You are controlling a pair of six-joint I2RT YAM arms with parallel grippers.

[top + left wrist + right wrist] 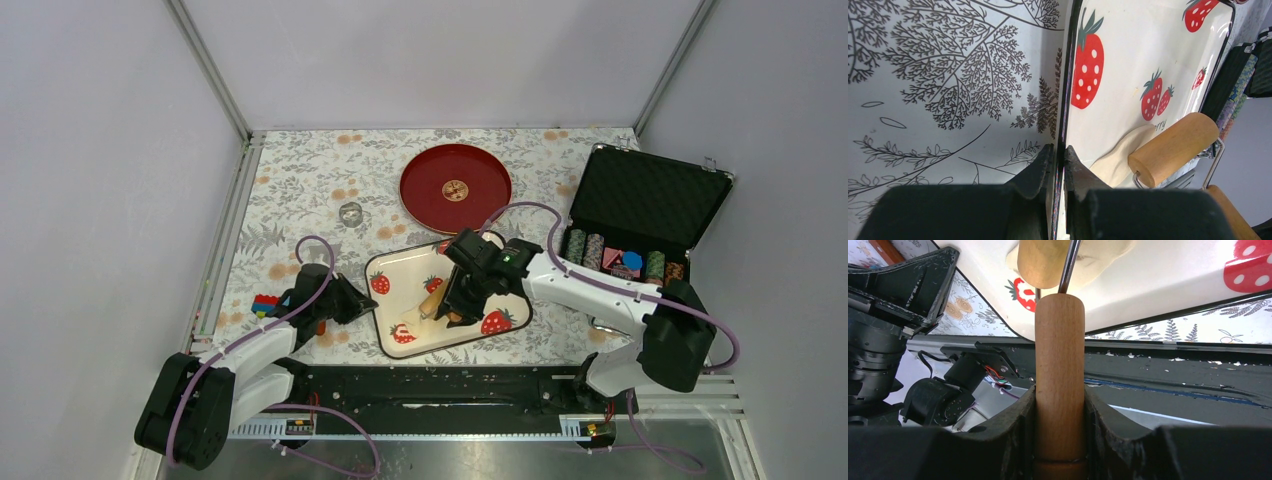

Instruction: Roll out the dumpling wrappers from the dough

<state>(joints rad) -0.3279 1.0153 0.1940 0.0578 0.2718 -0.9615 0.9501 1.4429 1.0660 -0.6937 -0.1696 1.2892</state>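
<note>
The left tool [1058, 159] is clenched on the left rim of the strawberry tray [1143, 45]. The right tool [1060, 396] grasps the handle of the wooden roller [1173, 147], whose barrel rests on the flattened dough [1118, 157].

I see a cream tray [408, 305] with red strawberries and a black edge. The cloth [300, 190] is white with grey leaves and orange flowers. The roller [1173, 145] is tan, the dough [1118, 160] off-white, the plate [425, 190] dark red.

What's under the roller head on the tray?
Flattened dough lies on the strawberry tray, sticking out from beneath the wooden roller. How far it extends underneath is hidden.
</note>
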